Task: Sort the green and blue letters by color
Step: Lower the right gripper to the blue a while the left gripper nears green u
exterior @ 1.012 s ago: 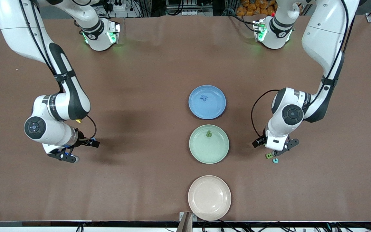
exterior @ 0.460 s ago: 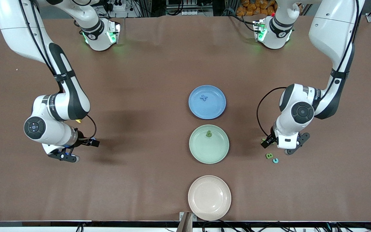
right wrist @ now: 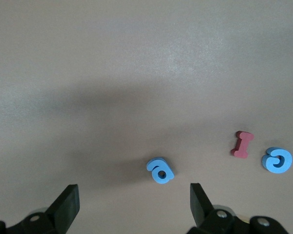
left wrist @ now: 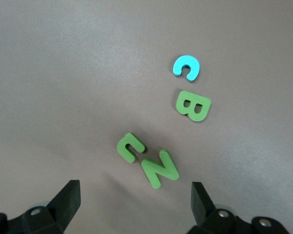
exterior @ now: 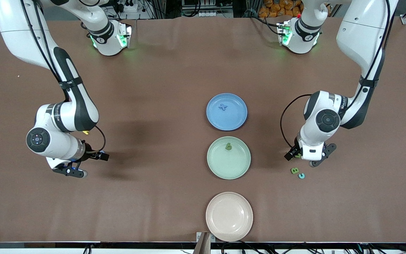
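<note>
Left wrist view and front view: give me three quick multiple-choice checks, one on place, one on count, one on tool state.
1. Where does the blue x lie?
A. on the blue plate
B. on the green plate
C. on the pink plate

2. How many green letters does the left wrist view show on the table?
A. one
B. three
C. five

3. How is the left tool?
A. shut on a letter
B. open, holding nothing
C. shut, holding nothing

Answers:
1. A, the x sits on the blue plate.
2. B, the green B, green N and a third green letter lie beside a turquoise c.
3. B, its fingers stand wide apart above the letters.
</note>
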